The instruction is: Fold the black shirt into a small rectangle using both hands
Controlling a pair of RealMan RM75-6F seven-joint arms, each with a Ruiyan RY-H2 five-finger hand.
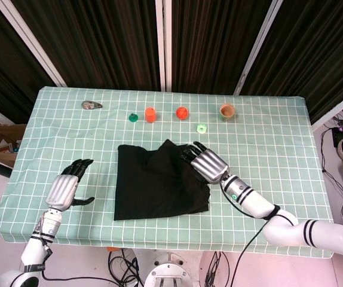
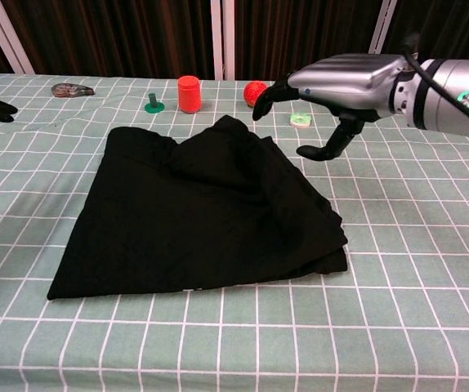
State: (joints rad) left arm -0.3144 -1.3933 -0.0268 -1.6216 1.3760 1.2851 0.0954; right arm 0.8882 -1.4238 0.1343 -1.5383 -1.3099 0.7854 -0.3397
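Black shirt [image 1: 156, 182]: lies partly folded and rumpled on the desk [image 1: 279, 143], toward the middle of its front edge, with a peaked fold pointing to the back edge.
Right hand [image 2: 345, 82]: raised above the shirt's back right part, palm down, fingers [image 2: 271, 91] spread and lightly curled, holding nothing; the cloth lies below and in front of the fingertips, not touched.
Left hand [image 1: 64, 188]: near the desk's front left corner, well apart from the shirt's left edge, fingers apart and empty.
Back edge: a row of small things, among them an orange cup [image 1: 150, 114] and a red ball [image 1: 182, 112].
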